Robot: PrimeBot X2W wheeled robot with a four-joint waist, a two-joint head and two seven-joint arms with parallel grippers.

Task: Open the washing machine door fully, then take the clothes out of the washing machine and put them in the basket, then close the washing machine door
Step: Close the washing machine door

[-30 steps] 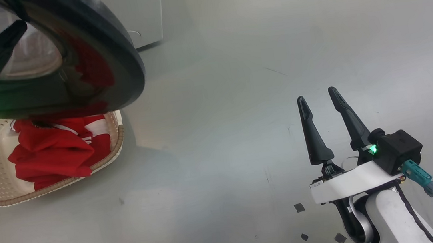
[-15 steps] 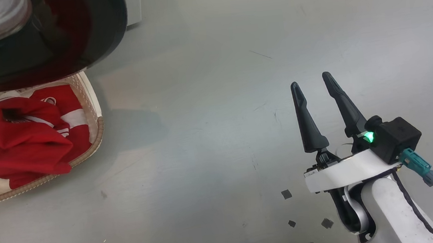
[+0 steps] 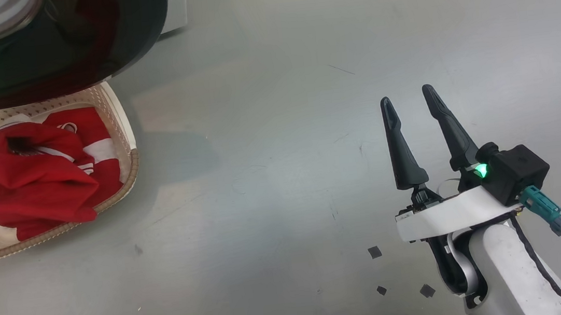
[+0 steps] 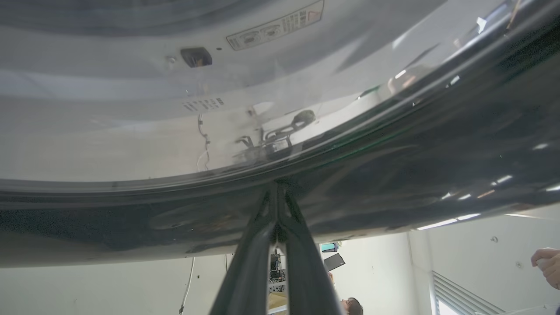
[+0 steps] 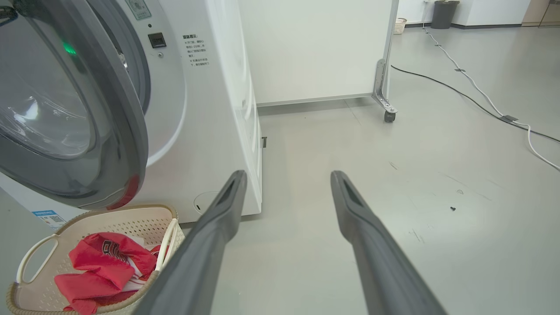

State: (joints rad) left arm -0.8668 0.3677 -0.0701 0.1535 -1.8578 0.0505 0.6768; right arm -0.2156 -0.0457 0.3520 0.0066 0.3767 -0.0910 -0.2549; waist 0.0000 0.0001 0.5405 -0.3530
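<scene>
Your grey floor [image 3: 272, 179] carries three small dark scraps [image 3: 375, 252] at lower centre-right of the head view. In the right wrist view, note a white partition [image 5: 315, 48] on a caster [image 5: 388, 116] at top centre, loose cables [image 5: 477, 92] and a dark bin [image 5: 442, 14] upper right.

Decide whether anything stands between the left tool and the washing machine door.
Nothing visible does. The shut left tool has its tips against the black rim of the washing machine door. The basket holding the clothes sits below the door.
</scene>
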